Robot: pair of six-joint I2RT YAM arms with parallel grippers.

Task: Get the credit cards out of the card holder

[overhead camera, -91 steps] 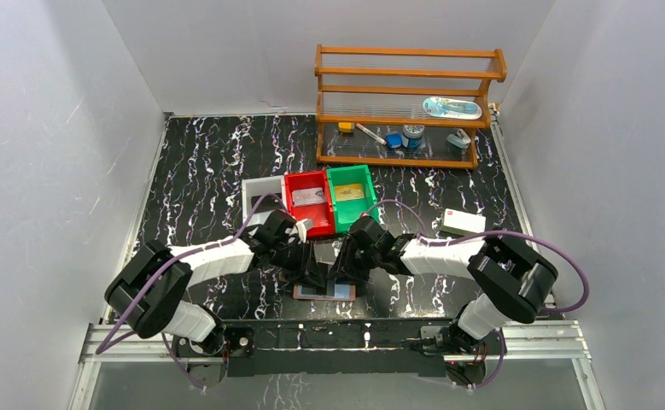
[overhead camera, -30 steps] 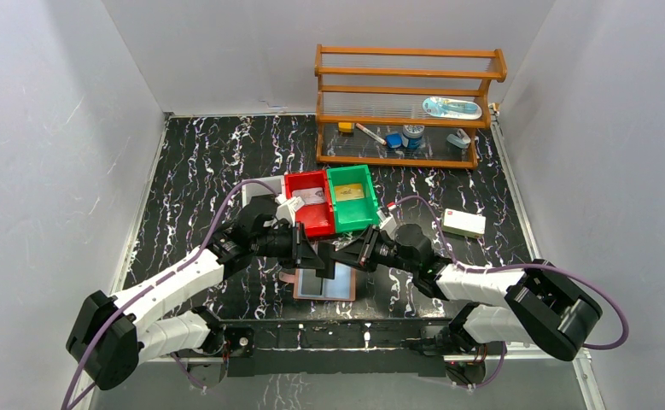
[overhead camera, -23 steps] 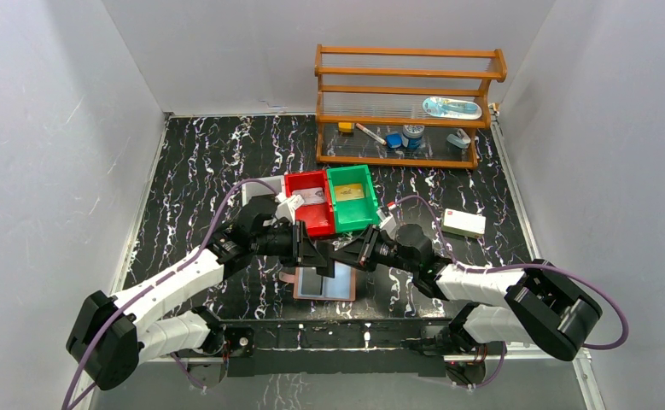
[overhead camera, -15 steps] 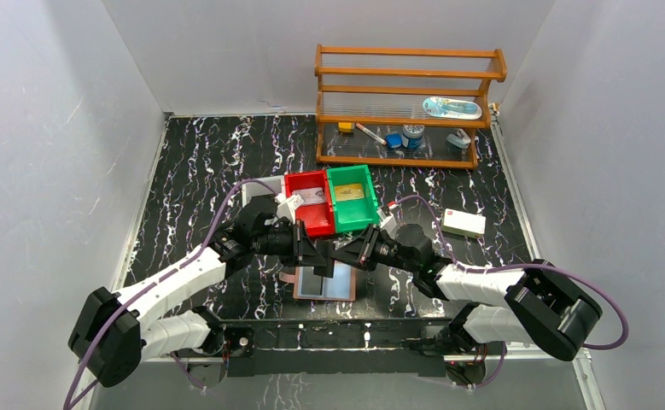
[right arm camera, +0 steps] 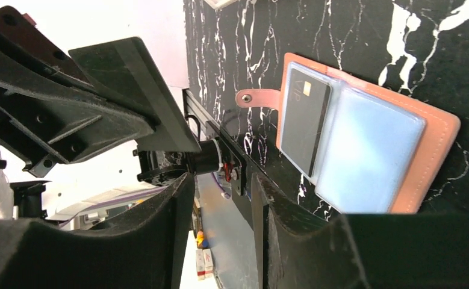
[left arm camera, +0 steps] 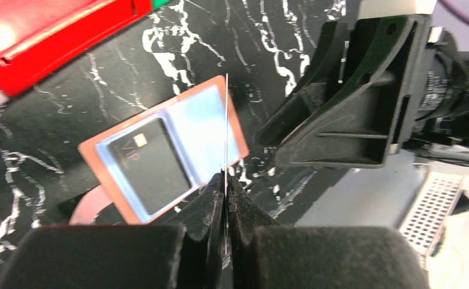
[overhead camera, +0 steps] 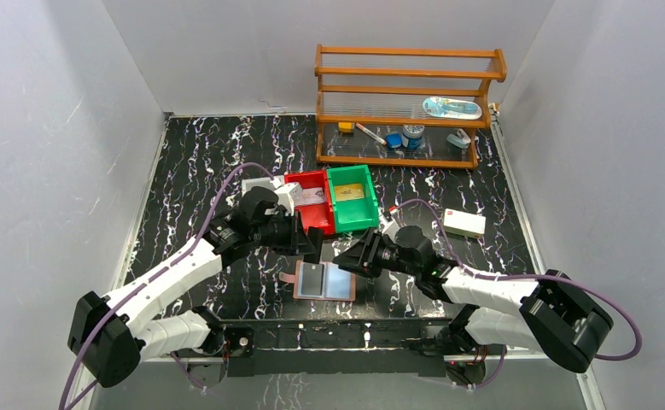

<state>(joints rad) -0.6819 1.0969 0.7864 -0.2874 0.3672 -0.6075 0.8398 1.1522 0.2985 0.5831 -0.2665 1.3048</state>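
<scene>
Leather card holder now lies uncovered, lower centre: your left gripper has lifted away pinching one card edge-on. Right gripper stands part-open, empty; a black card remains pocketed.

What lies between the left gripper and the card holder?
Left wrist view: a thin card, edge-on, pinched in the shut jaws of the left gripper, before the card holder.

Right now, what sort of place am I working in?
Probably a lab robot test cell: plain white panel walls box in a black white-veined marble-pattern tabletop, with a wooden three-tier rack of small props at the back.
</scene>
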